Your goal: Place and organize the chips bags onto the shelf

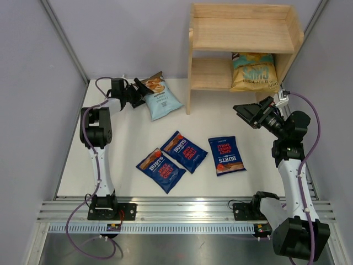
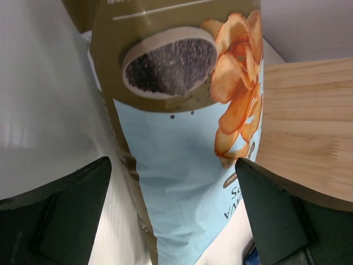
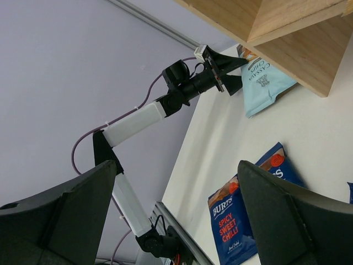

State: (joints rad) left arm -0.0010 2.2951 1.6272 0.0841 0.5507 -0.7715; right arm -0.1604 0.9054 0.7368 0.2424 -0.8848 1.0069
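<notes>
Between the wide-spread fingers (image 2: 60,204) of the left gripper (image 1: 141,91) sits the blue body of the light blue bag (image 1: 163,102). The gripper is fully open around it, and its wrist view does not show either finger pressing on the foil. The bag lies on the white worktop (image 1: 209,124), its brown top end beyond this gripper's fingertips. The wooden side panel of the shelf (image 1: 242,33) stands just beside the bag's far edge.

The right gripper (image 1: 248,115) is also open wide and holds nothing — only bare worktop and distant things show between its fingers in its own wrist view. It hangs over the worktop just in front of the shelf's lower tier, near the right side panel. Straight beyond it, on that lower tier, the yellow-gold bag (image 1: 253,72) stands face out, close against the right-hand panel.

The three dark blue Burts bags lie flat and face up on the worktop, in the stretch between the two grippers and nearer the arm bases than either gripper. The first Burts bag (image 1: 161,170) lies well short of the left gripper, toward that arm's base. The second Burts bag (image 1: 183,150) lies just beside it, their edges touching or slightly overlapping. The third Burts bag (image 1: 226,155) lies apart from that pair, near the right gripper, on its left and closer to the bases. All three sit at a slant, none squared to the worktop's edge.
</notes>
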